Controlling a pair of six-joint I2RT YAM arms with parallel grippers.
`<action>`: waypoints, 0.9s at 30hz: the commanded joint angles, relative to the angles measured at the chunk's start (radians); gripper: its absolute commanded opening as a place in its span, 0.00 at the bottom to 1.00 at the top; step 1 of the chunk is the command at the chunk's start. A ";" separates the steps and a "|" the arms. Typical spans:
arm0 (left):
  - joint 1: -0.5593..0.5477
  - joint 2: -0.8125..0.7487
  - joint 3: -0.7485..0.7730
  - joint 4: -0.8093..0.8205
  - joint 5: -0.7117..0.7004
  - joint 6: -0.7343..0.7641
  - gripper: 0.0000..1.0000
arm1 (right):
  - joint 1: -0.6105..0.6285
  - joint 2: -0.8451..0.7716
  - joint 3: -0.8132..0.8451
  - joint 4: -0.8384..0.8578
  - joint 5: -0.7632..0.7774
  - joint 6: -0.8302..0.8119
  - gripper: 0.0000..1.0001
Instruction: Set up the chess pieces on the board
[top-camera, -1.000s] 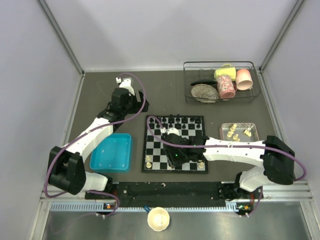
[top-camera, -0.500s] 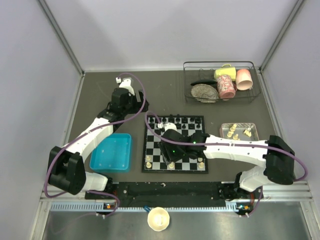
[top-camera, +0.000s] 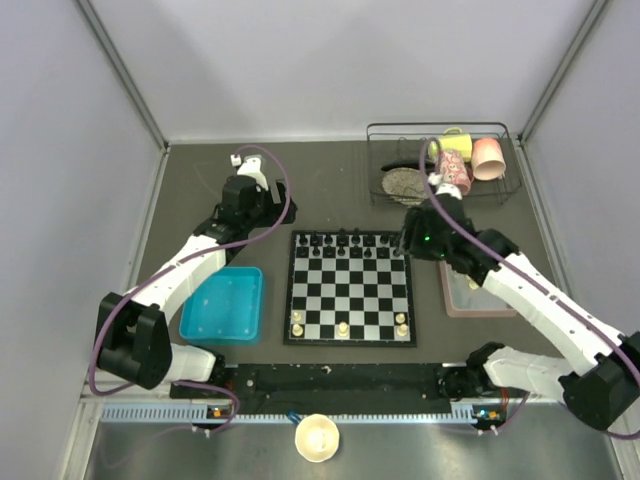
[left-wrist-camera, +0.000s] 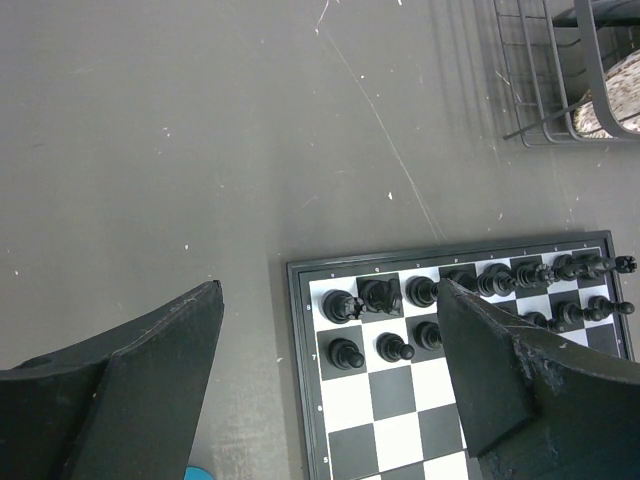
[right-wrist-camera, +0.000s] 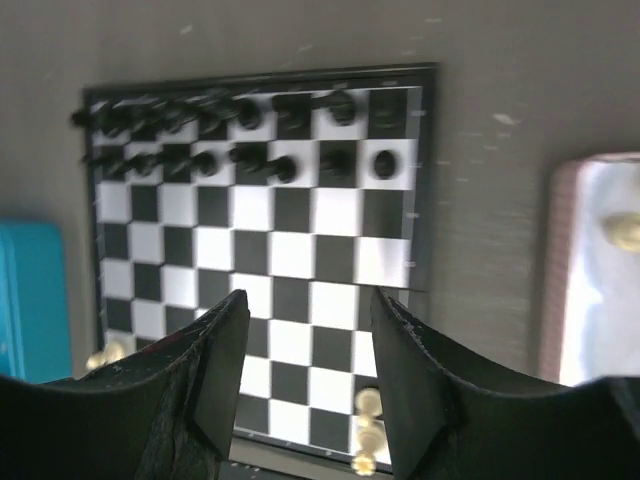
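The board (top-camera: 350, 290) lies in the middle of the table, with black pieces (top-camera: 350, 245) in its two far rows. Three cream chess pieces stand in its near row: one at the left (top-camera: 297, 322), one in the middle (top-camera: 343, 328), one at the right (top-camera: 401, 323). My right gripper (top-camera: 415, 243) hovers over the board's far right corner, open and empty (right-wrist-camera: 308, 300). Below it the right wrist view shows the right cream piece (right-wrist-camera: 368, 430). My left gripper (top-camera: 258, 203) hangs open and empty (left-wrist-camera: 328, 300) beyond the board's far left corner (left-wrist-camera: 300, 275).
A pinkish tray (top-camera: 480, 290) right of the board is partly under my right arm; one cream piece (right-wrist-camera: 625, 232) shows in it. A blue tray (top-camera: 225, 305) sits left of the board. A wire basket (top-camera: 440, 165) with mugs stands at the back right. A cream cup (top-camera: 318, 437) sits at the near edge.
My right gripper opened over the board's near row, left a cream piece standing there, then swung up and right to the far right corner. The left arm has not moved.
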 joint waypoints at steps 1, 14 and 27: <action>0.006 -0.010 0.009 0.030 0.010 -0.004 0.92 | -0.172 -0.047 -0.034 -0.123 0.052 0.011 0.51; 0.008 0.013 0.016 0.033 0.010 -0.006 0.92 | -0.510 -0.068 -0.166 -0.123 0.060 0.048 0.50; 0.011 0.013 0.008 0.033 0.010 0.004 0.92 | -0.719 0.015 -0.188 -0.031 0.003 -0.011 0.43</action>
